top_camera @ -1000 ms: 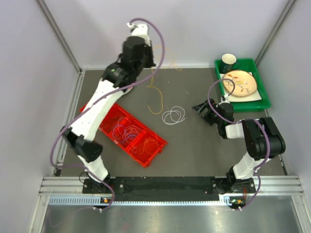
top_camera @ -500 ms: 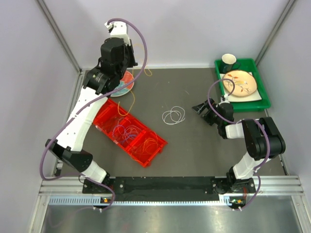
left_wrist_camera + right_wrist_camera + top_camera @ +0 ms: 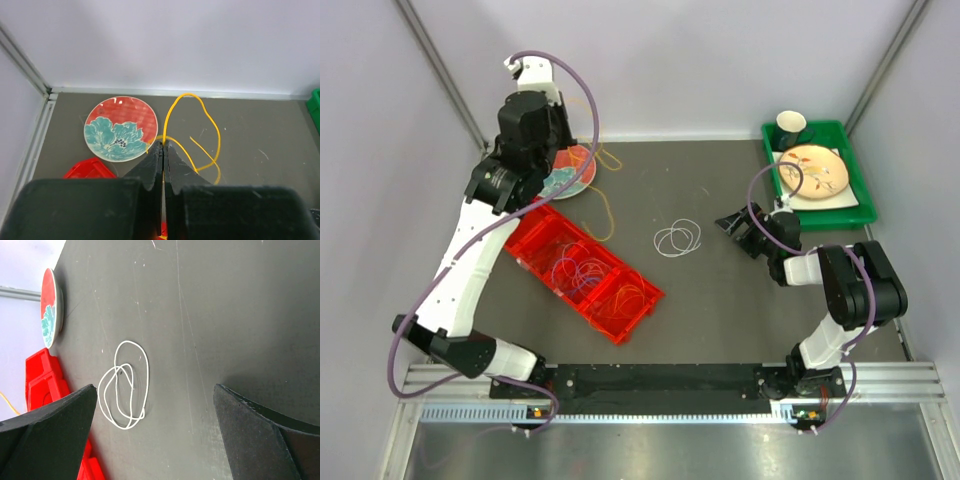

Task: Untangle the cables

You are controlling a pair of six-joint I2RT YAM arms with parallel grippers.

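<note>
Table (image 3: 720, 290): plate (image 3: 576, 174), red tray (image 3: 540, 250), white cable (image 3: 677, 240)

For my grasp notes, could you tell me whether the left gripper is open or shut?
Shut: the left gripper has its fingers pressed together with no gap, pinching the yellow cable.

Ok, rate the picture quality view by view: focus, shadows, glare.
Top external: even light, no glare, sharp enough to show the thin white cable. Left wrist: the shut left claw looms dark and soft, while the yellow cable it pinches and the plate are crisp. Right wrist: view turned sideways, the open right claw dark at the lower corners, a soft shadow beside it.
</note>
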